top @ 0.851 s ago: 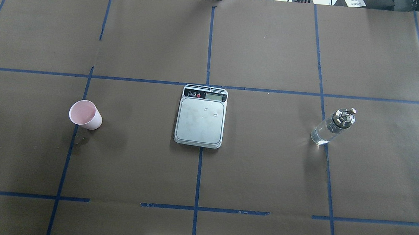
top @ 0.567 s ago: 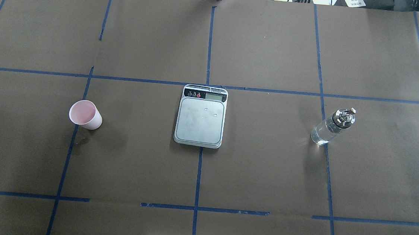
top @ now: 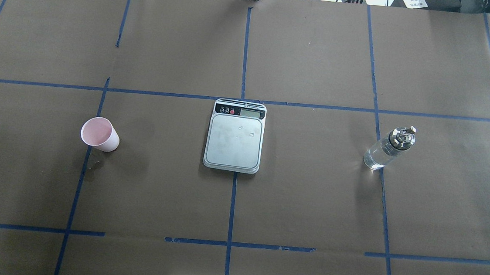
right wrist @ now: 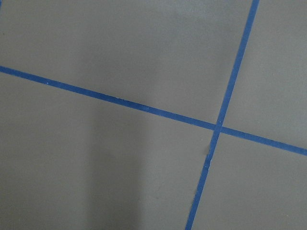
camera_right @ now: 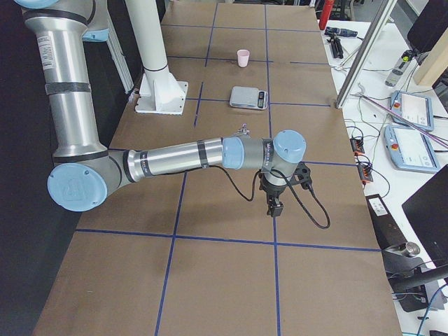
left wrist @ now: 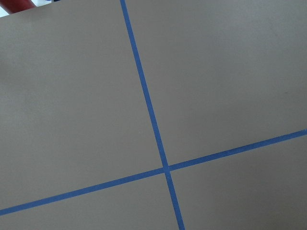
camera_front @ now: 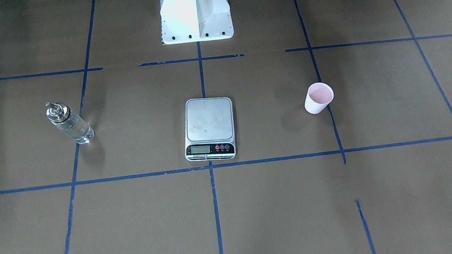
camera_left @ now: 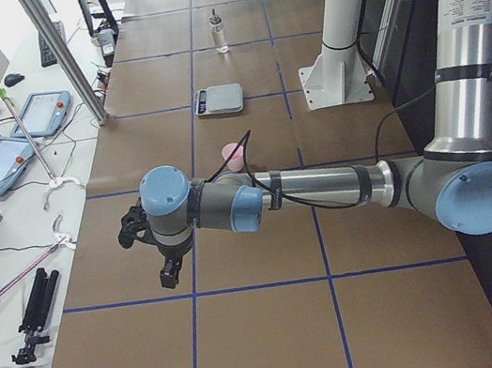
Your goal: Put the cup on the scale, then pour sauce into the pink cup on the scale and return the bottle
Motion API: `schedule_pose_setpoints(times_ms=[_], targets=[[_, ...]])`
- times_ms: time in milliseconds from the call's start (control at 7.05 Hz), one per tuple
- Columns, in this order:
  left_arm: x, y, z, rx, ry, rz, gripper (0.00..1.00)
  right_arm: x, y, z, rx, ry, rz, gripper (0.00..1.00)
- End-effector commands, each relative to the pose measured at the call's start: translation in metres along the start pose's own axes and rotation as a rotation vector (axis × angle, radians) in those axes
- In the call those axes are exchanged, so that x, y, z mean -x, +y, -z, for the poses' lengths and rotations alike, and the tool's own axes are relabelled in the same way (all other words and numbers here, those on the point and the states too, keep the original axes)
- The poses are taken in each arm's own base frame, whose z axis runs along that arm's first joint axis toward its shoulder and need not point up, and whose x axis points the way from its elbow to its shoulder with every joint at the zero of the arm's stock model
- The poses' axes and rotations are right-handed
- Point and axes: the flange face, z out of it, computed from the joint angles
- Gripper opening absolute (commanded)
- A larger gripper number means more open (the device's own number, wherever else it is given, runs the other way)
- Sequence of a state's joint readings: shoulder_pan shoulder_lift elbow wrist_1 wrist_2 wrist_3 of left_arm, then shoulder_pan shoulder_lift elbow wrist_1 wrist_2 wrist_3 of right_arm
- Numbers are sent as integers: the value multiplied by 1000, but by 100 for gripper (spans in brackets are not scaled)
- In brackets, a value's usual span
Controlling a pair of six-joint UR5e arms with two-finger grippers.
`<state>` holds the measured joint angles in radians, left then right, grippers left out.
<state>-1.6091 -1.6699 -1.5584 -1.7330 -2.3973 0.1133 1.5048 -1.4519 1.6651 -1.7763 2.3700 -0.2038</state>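
Evidently at the very start: nothing done. Yet to carry the cup (top: 100, 134), upright on the desk (top: 309, 204) well to the robot's left of the scale (top: 234, 142), onto its platform; then fetch the bottle (top: 382, 152), upright well to the scale's other side, pour, return. Cannot tell whether left fingers (camera_left: 169, 276) or right fingers (camera_right: 274, 208) spread or pressed together; both far from the scale.

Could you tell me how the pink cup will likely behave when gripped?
The cup looks thin-walled and empty, so it is probably light and easily crushed by a firm squeeze. It tapers to a narrow base, so a sideways nudge may tip it.
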Motion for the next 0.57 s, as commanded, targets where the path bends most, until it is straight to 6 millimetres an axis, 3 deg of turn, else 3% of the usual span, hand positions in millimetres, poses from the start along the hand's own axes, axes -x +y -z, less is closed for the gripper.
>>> schedule_pose_setpoints(times_ms=[0,142,284,425], targets=[[-19,-4,2,-60,100,-75,100,0,2,-1,-1,-8,-5,100],[-28,8,-10,-71,156,-86,100,3,1,2,-7,-9,1,100],[-55,3,-34,-38,177,-84,100,4,-1,3,-9,-8,2,100],[-72,-2,-40,-46,194,-67,100,4,-1,3,-10,-6,3,100]])
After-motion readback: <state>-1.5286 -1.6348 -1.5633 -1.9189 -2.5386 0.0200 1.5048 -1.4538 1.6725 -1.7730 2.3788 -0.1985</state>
